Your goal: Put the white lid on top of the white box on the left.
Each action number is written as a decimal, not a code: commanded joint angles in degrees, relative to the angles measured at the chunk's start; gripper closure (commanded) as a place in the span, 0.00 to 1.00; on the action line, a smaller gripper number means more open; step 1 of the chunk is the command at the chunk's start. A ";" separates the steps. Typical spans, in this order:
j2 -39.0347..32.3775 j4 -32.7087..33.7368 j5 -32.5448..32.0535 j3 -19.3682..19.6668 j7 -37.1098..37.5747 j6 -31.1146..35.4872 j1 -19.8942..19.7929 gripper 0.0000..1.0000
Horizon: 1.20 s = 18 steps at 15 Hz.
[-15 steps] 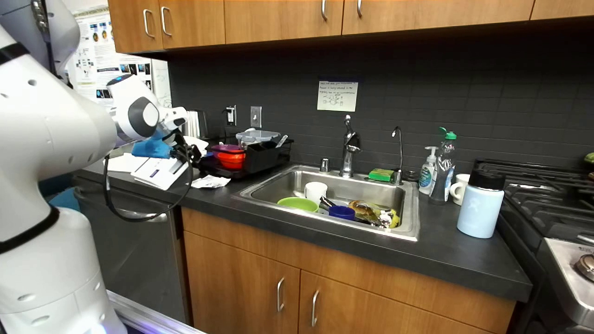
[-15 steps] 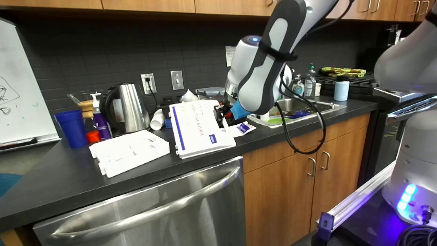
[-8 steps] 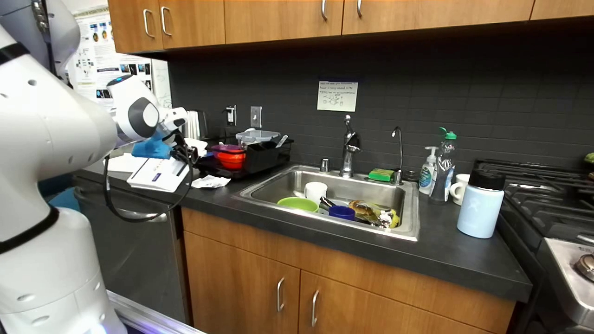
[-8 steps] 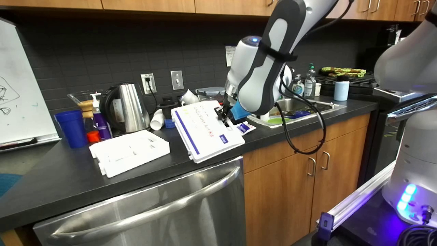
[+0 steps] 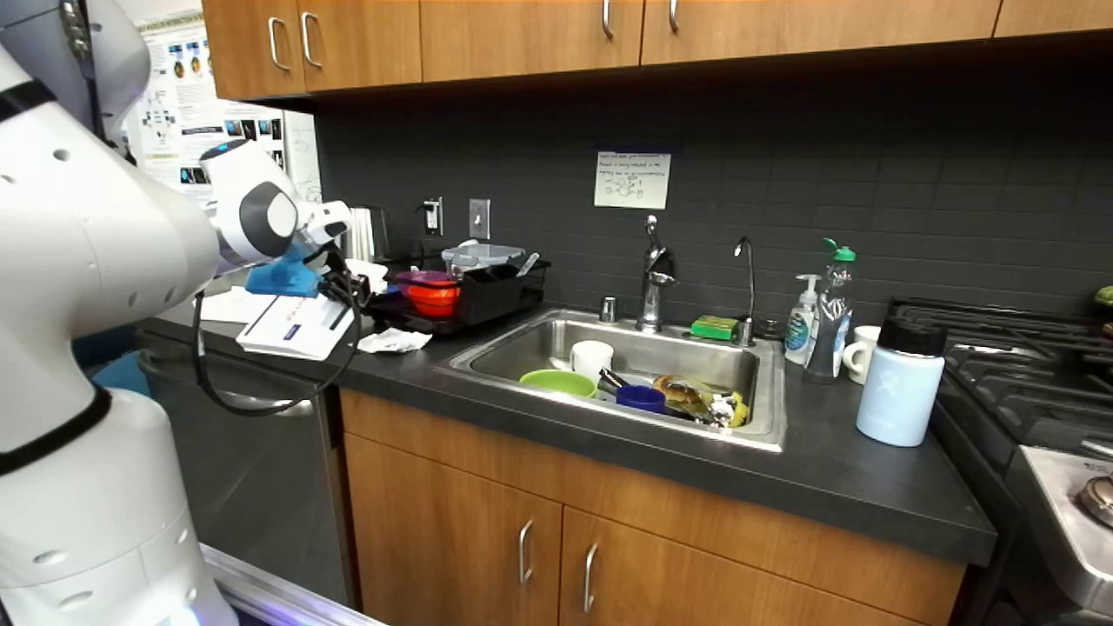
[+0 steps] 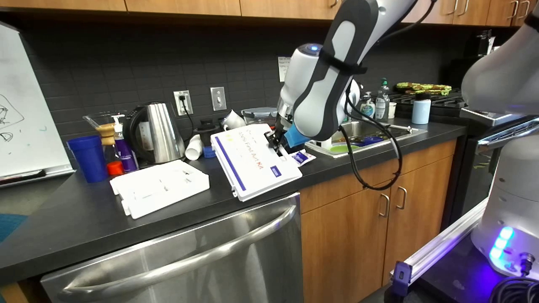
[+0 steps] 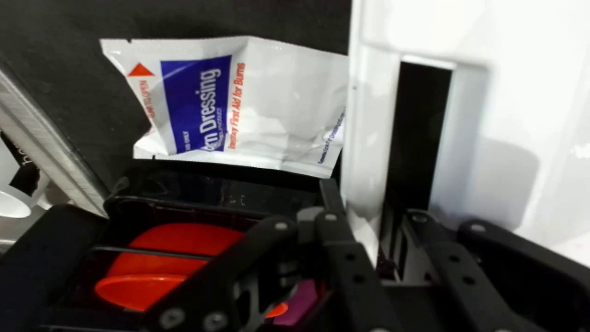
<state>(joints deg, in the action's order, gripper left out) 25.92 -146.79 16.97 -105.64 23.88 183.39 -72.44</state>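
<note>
The grasping of the white lid (image 6: 254, 164) is judged to be the step in hand, with its placing on the white box (image 6: 156, 195) not yet begun. In the wrist view the claw (image 7: 372, 200) is seen drawn narrow about the lid's handle bar (image 7: 368, 138), one finger (image 7: 339, 226) being set outside it and the opposite one reaching into the handle slot (image 7: 419, 133); the bar is taken to be pinched, though contact on the slot side cannot be made out clearly. In an exterior view the white box is found resting on the tabletop (image 6: 84, 219), and the lid, lettered "ANSI First Aid Kit", is held to the right of the box, near but apart and seemingly tilted; whether it is wholly off the tabletop cannot be told. Just behind the box a steel kettle (image 6: 165, 132) is seen, and well to the box's right, past the lid, a burn dressing packet (image 7: 235, 106). For the next move, the lid should be raised above the box, levelled, carried leftward and turned until its edges are matched to those of the box, then lowered; since it is held by one side only, a sag at the end nearest the box should be allowed for. Compared with one second ago, the lid has been swung, its near corner being moved away from the box, and more of the packet is covered in that exterior view. Against half a second ago hardly any change is made out, and the box has not been shifted.
</note>
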 commanded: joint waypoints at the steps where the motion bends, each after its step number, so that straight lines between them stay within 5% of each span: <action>1: -5.05 -1.74 -1.35 5.86 -2.57 -1.19 7.14 0.94; 12: -5.34 -0.92 -5.24 34.28 -5.34 -12.15 47.05 0.94; 18: -4.87 4.46 -11.01 45.99 -4.61 -19.70 62.08 0.94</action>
<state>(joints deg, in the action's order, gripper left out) 20.80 -145.40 8.76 -64.79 19.49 167.06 -15.62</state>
